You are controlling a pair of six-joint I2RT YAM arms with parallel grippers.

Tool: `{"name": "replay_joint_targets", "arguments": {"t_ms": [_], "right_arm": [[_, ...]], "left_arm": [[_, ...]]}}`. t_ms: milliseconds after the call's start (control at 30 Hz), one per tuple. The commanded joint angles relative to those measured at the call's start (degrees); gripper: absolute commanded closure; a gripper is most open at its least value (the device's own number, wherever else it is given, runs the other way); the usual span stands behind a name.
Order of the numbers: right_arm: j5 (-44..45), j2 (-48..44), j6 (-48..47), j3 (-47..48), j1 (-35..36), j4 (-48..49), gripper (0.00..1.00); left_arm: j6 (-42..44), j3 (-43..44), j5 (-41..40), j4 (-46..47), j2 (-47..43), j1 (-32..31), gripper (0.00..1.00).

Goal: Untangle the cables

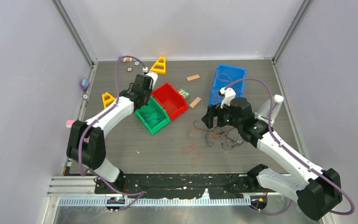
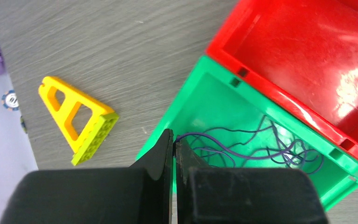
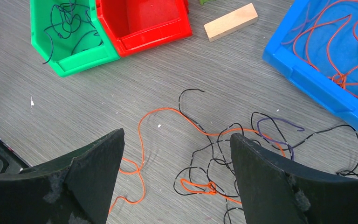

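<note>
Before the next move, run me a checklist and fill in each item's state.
1. The left pincer is shut on a purple cable: ok.
2. The rest of that cable lies in the green bin: ok.
3. The right pincer is open above the tangle: ok.
4. The black, orange and purple strands in the tangle are separated: not ok, they cross one another.
5. The orange cables sit in the blue bin: ok.
6. The right pincer's height over the table: well clear of it.
</note>
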Motion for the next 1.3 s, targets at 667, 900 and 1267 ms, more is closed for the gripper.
{"name": "replay_joint_targets", "arguments": {"t_ms": [667, 900, 1267], "right_arm": [[13.69, 2.33, 6.32, 1.41, -3.35, -11.45, 0.10], [12.77, 1.78, 9.05, -1.61, -5.63, -13.76, 0.17], [2.93, 11.97, 12.23, -1.02, -5.96, -1.44, 0.34]], "left_arm": [[-2.57, 2.26, 6.92, -2.35, -6.91, -1.49, 0.34], [-5.92, -5.97, 14.13, 3.93, -19.59, -1.60, 0.01], [-26.90, -18.57, 13.89, 9.88, -30.91, -0.30, 0.01]]}}
